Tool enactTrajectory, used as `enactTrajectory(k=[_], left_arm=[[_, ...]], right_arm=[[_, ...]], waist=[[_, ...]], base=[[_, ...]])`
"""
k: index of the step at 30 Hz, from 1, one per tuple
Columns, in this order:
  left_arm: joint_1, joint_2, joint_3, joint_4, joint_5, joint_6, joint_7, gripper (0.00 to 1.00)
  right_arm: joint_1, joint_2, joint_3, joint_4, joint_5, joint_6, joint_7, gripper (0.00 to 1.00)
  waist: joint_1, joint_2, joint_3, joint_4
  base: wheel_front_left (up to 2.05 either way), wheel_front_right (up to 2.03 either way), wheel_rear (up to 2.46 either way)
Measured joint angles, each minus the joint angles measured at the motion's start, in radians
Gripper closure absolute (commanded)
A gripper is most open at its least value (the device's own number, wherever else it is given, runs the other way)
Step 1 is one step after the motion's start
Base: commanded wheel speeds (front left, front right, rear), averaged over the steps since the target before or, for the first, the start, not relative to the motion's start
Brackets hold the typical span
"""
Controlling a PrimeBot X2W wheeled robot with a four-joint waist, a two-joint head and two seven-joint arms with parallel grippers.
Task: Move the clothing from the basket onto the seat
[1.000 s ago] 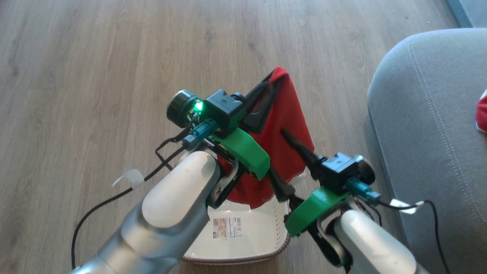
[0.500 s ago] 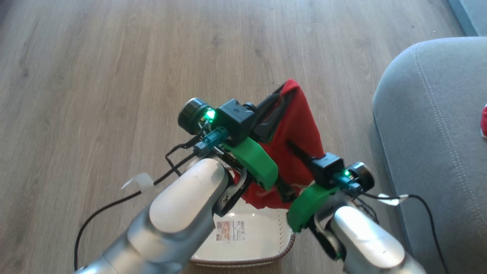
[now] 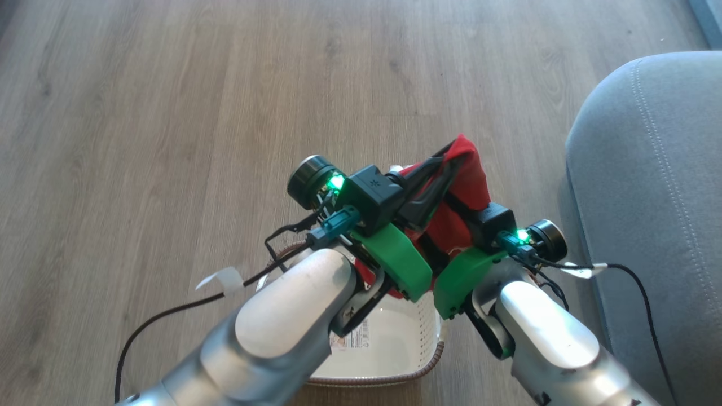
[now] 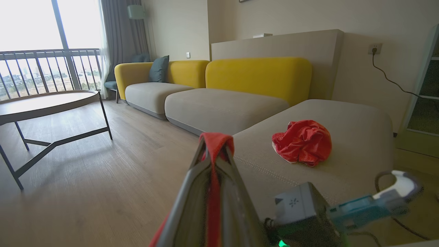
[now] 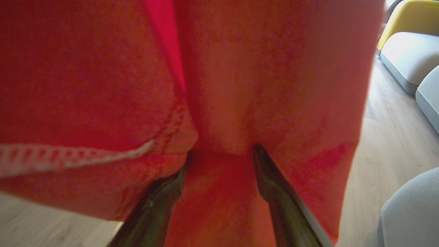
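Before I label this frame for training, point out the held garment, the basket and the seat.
held garment (image 3: 472, 177): head view, red fold near its top.
basket (image 3: 395, 352): head view, bare white floor inside.
seat (image 3: 648, 169): head view, grey cushion top beside the stitching.

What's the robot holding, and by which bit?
A red garment, pinched at its top fold by the shut left claw, hanging over the basket. The right claw is open against the cloth lower down, not gripping.
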Motion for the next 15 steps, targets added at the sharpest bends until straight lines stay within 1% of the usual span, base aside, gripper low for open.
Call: enactTrajectory(k=[1,2,3,9,13,14,15], left_arm=[[0.000,0.000,-0.010,-0.012,-0.005,-0.001,0.000,1.00],[0.000,0.000,-0.016,-0.016,-0.007,0.000,0.000,1.00],[0.000,0.001,-0.022,-0.019,-0.007,0.000,0.000,1.00],[0.000,0.001,-0.030,-0.020,-0.007,0.000,0.000,1.00],[0.000,0.002,-0.028,-0.004,-0.007,-0.001,-0.003,1.00],[0.000,0.002,-0.025,-0.004,-0.007,-0.002,-0.003,0.68],[0.000,0.002,-0.022,-0.004,-0.007,-0.006,-0.003,0.11]], right_arm=[[-0.019,0.000,0.021,0.021,0.010,0.000,0.000,0.17],[-0.023,0.000,0.025,0.026,0.019,0.000,0.000,0.75],[-0.027,0.001,0.025,0.029,0.026,0.000,0.000,0.99],[-0.030,0.000,0.013,0.042,0.044,0.000,0.000,1.00],[-0.030,0.000,-0.016,0.011,0.041,0.000,0.000,1.00],[-0.029,0.000,-0.023,-0.002,0.037,0.000,0.000,1.00],[-0.028,0.000,-0.028,-0.012,0.031,0.000,0.000,1.00]], waist=[[0.0000,0.0000,0.006,0.005],[0.0000,0.0000,0.008,0.008],[0.0000,0.0000,0.011,0.010],[0.0000,0.0000,0.027,0.019],[0.0000,0.0000,0.038,0.012],[0.0000,0.0000,0.040,0.010],[0.0000,0.0000,0.042,0.007]], base=[[0.00,0.00,0.00],[0.00,0.00,0.00],[0.00,0.00,0.00],[0.00,0.00,0.00],[0.00,0.00,0.00],[0.00,0.00,0.00],[0.00,0.00,0.00]])
